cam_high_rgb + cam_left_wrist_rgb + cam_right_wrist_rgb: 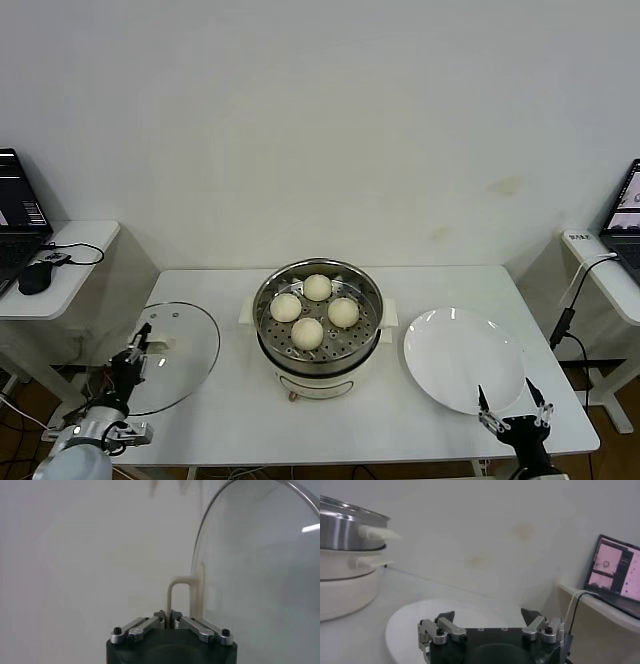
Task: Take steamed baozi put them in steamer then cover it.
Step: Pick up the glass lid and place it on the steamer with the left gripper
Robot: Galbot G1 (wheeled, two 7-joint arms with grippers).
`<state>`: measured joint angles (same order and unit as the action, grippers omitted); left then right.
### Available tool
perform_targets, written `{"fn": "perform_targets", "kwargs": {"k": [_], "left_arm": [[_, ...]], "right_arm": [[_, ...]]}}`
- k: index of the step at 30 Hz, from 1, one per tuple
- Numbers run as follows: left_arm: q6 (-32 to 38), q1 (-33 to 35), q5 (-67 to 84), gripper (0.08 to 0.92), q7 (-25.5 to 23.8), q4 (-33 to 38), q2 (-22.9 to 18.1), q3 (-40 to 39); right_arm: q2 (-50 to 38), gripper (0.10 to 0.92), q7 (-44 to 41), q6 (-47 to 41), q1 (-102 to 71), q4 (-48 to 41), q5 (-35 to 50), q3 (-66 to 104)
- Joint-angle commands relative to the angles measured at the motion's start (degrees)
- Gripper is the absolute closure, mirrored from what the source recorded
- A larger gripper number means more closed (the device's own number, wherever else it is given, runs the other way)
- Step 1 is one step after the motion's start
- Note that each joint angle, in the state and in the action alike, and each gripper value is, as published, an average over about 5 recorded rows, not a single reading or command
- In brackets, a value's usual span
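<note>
Four cream-white baozi sit on the perforated tray inside the shiny steamer at the middle of the table; the pot is uncovered. The glass cover is at the table's left end, partly past the edge. My left gripper is shut on its cream bar handle; the left wrist view shows the fingers pinching the bar, with the glass beside them. My right gripper is open and empty at the near edge of the white plate, as the right wrist view also shows.
The steamer's wall and white base show left of the plate in the right wrist view. Side tables hold a laptop and mouse at the left and a laptop with cables at the right.
</note>
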<state>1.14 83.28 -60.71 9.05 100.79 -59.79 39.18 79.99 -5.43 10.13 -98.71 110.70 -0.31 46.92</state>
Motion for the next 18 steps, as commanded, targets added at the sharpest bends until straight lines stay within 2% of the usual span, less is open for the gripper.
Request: {"fn": "perform_targets", "kwargs": {"k": [1, 7, 12, 14, 18], "left_arm": [[-8.5, 6.1, 2.5, 0.867, -7.9, 20.7, 1.8, 3.4], [-13.5, 3.2, 8.0, 0.868, -10.2, 27.6, 7.1, -5.2], [-19.7, -3.1, 13.4, 0.868, -9.7, 27.6, 13.5, -17.4], [-21.5, -7.0, 13.0, 0.867, -9.9, 26.7, 13.8, -21.5], [-25.1, -13.5, 11.0, 0.867, -12.1, 25.3, 11.9, -27.9]], "right_arm": [[0.3, 0.203, 0.1, 0.8, 0.0, 0.4, -2.7, -0.8], [0.8, 0.202, 0.5, 1.0, -0.1, 0.3, -4.1, -2.5], [2.6, 0.203, 2.4, 1.3, 1.2, -1.2, -8.2, -3.6], [3.7, 0.202, 3.4, 1.4, 1.8, -2.0, -10.4, -4.2], [5.6, 0.203, 5.2, 0.8, 2.5, -2.7, -14.7, -5.6]]}}
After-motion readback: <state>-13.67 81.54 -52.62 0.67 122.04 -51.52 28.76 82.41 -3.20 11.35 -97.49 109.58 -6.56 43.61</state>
